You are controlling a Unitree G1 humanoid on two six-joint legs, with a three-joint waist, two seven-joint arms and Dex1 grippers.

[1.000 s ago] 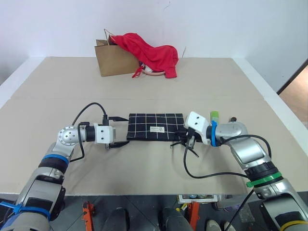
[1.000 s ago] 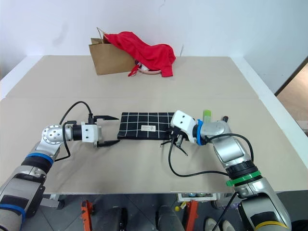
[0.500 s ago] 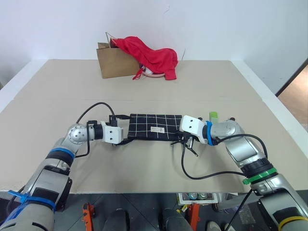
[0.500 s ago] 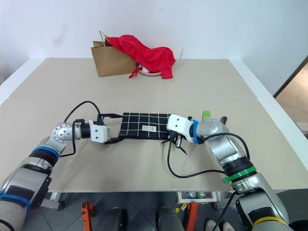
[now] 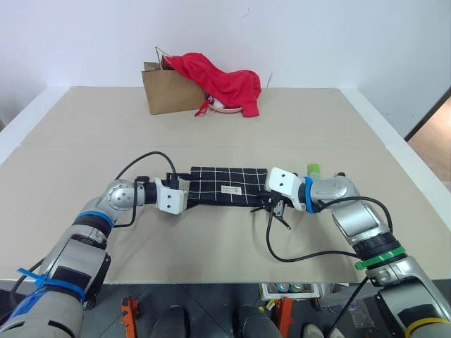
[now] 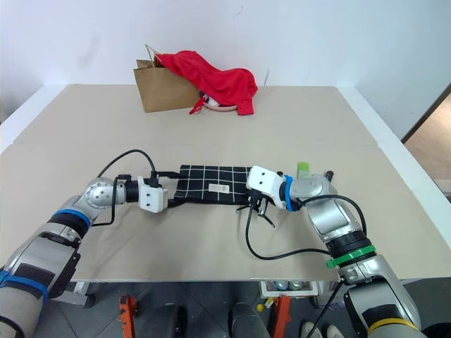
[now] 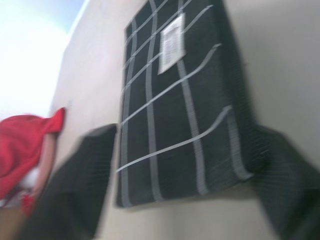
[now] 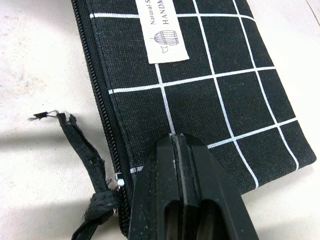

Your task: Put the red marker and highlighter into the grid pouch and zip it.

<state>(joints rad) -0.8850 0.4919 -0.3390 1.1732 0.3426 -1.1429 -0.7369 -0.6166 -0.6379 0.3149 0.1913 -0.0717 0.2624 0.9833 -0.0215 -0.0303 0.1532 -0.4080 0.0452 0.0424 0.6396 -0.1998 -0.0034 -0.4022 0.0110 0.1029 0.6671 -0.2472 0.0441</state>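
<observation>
While both our arms reach inward over the beige table (image 5: 225,120), our left gripper (image 5: 184,196) straddles the left end of the flat black fabric grid pouch (image 5: 225,186), fingers spread to either side of it. Our right gripper (image 8: 185,165) is pressed shut, its tip resting on the pouch's right end beside the zipper cord (image 8: 82,150). A light-green highlighter (image 5: 313,169) lies just behind our right wrist. At the table's far edge by the white wall, a brown paper bag (image 5: 165,90) stands with red cloth (image 5: 222,81) draped across it.

Label text: "HANDM…" and "Natural S…", cut off, on the small white label (image 8: 163,31).
Label carrier: black grid-lined fabric pouch (image 8: 210,95).
</observation>
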